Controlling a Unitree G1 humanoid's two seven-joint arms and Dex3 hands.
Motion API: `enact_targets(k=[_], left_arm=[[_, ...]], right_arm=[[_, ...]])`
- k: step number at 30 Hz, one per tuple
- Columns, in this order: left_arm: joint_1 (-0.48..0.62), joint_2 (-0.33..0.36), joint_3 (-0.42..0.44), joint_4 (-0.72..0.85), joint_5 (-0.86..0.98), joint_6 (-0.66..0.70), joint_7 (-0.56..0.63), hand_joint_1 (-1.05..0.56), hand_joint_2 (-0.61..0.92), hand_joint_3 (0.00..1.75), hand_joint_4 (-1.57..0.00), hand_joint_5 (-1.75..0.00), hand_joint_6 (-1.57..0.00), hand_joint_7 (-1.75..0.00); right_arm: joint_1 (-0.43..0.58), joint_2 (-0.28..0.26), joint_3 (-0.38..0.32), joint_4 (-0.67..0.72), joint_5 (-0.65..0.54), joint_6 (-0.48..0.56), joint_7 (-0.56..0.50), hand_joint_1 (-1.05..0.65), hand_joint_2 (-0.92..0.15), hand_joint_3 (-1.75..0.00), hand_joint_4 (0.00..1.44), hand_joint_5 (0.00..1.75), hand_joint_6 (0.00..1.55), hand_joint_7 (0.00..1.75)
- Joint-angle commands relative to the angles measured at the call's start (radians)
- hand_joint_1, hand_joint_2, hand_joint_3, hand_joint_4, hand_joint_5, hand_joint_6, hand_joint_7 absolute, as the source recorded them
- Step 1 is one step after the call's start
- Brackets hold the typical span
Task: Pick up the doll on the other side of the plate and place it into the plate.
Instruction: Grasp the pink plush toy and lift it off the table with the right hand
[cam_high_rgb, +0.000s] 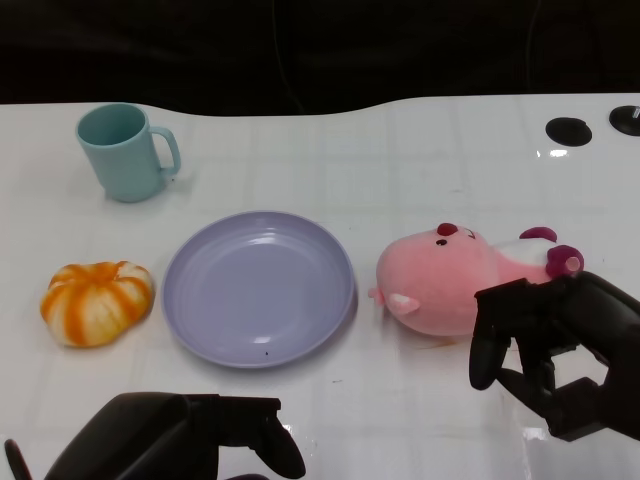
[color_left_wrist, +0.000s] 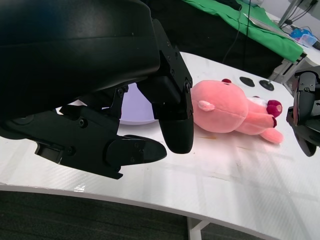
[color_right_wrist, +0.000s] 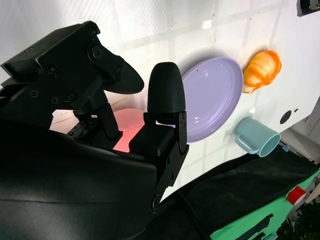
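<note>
White tabletop (cam_high_rgb: 420, 150), dark backdrop. Lavender plate (cam_high_rgb: 258, 288), centre. Pink doll (cam_high_rgb: 440, 280) lying on its side just right of plate. Right hand (cam_high_rgb: 555, 345) over doll's near end, fingers nearly shut, holding nothing. Left hand (cam_high_rgb: 190, 440) at near edge, fingers loosely apart, empty. Teal mug (cam_high_rgb: 125, 152); orange pumpkin toy (cam_high_rgb: 97, 302) left of plate.

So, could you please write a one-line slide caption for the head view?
Right hand nearly closed beside the pink plush doll, empty lavender plate to its side.

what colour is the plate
Pale lilac-purple, plain with no pattern; the plate shows best in the head view.
</note>
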Motion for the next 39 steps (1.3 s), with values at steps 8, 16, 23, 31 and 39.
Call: enact_targets(k=[8,16,23,31,39], left_arm=[[0.004,0.012,0.014,-0.005,-0.003,0.000,-0.016,-0.22,0.92,0.40,-0.61,-1.65,-0.70,-0.91],[0.004,0.010,0.011,-0.010,-0.002,0.004,-0.017,-0.21,0.92,0.40,-0.62,-1.62,-0.71,-0.90],[0.004,0.006,0.003,-0.007,0.003,-0.003,-0.012,-0.21,0.92,0.40,-0.63,-1.63,-0.71,-0.90],[0.001,0.009,0.004,-0.002,0.003,-0.001,-0.014,-0.21,0.92,0.38,-0.63,-1.66,-0.72,-0.90],[-0.001,0.004,-0.007,0.000,0.014,0.000,-0.009,-0.21,0.92,0.38,-0.63,-1.66,-0.72,-0.89]], right_arm=[[-0.038,0.052,-0.046,0.002,-0.039,0.040,-0.120,-0.22,-0.72,-0.47,0.56,1.27,0.57,0.78],[-0.067,0.037,-0.056,-0.025,-0.092,0.124,-0.139,-0.37,-0.92,-0.09,0.27,1.05,0.32,0.42],[-0.104,-0.071,-0.011,-0.047,-0.164,0.214,-0.055,-0.54,-0.92,-0.12,0.07,0.88,0.12,0.27],[-0.182,-0.167,0.094,-0.031,-0.288,0.258,0.034,-0.69,-0.92,-0.07,0.02,0.78,0.04,0.18],[-0.258,-0.219,0.199,0.047,-0.472,0.227,0.080,-0.76,-0.92,-0.10,0.12,0.67,0.14,0.15]])
